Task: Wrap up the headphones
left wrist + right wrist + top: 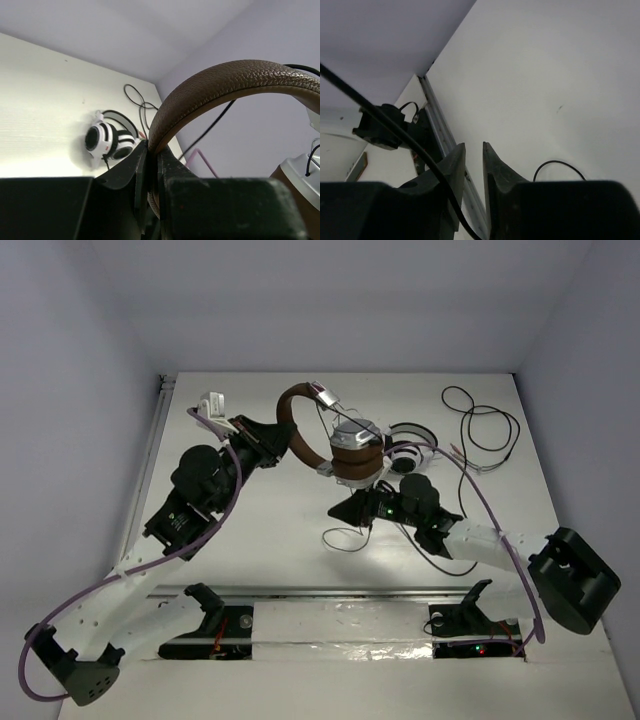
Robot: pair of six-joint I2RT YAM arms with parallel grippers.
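Note:
The headphones (352, 452) hang above the table's middle, brown headband (225, 80) arching left, silver earcups (300, 176) to the right. My left gripper (275, 437) is shut on the headband's left side; in the left wrist view its fingers (152, 150) pinch the brown band. Their thin black cable (345, 537) trails down onto the table in loops. My right gripper (337, 510) sits just below the earcups, pointing left. In the right wrist view its jaws (474, 145) stand slightly open with nothing between the tips, and the cable (350, 90) crosses over the left finger.
White-and-black striped headphones (410, 452) lie right behind the earcups, also seen in the left wrist view (102, 140). A loose black cable (482, 425) coils at the back right. A metal rail (330, 592) runs along the near edge.

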